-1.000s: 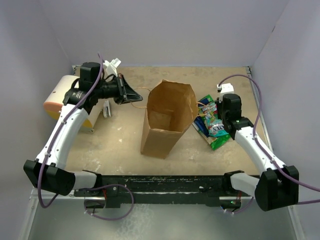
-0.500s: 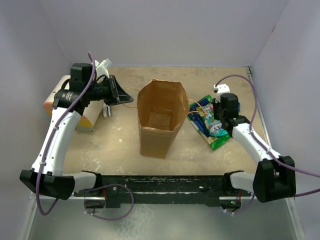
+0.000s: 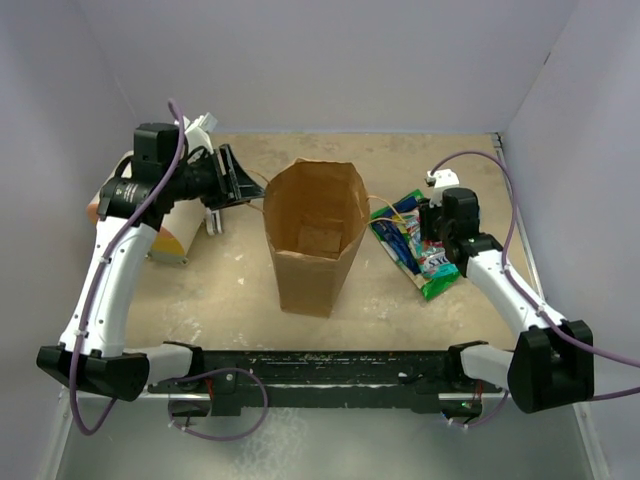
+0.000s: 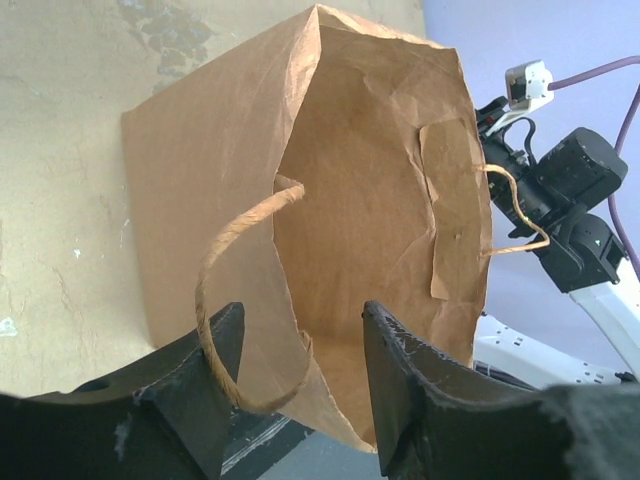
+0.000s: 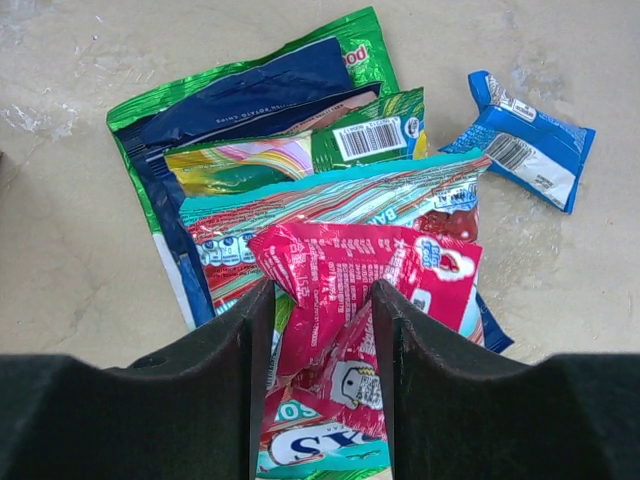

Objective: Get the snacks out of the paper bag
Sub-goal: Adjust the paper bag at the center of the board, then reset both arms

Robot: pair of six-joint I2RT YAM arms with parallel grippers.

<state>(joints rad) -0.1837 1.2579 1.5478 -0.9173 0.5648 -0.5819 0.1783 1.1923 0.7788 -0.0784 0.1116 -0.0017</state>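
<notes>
My left gripper (image 4: 300, 335) stands open at the left rim of the tall brown paper bag (image 4: 370, 190), upright and gaping; its twisted handle (image 4: 228, 285) loops past one finger, and its floor is visible. Right of the bag, my right gripper (image 5: 322, 300) hangs open over the snacks (image 5: 300, 190), a crinkly overlapping pile, red packet (image 5: 350, 270) topmost, the lower ones half buried

The left arm (image 3: 110, 270) rises from its base at the near left and reaches far. Its wrist turns right, so the left hand (image 3: 235, 180) lies roughly level and points right, its fingers (image 4: 215, 350) standing apart. The right arm (image 3: 505, 290) slants from the near right toward the far side. The right hand (image 3: 430, 220) tips downward, and its two fingers (image 5: 250, 340) are parted with a clear gap between them.
</notes>
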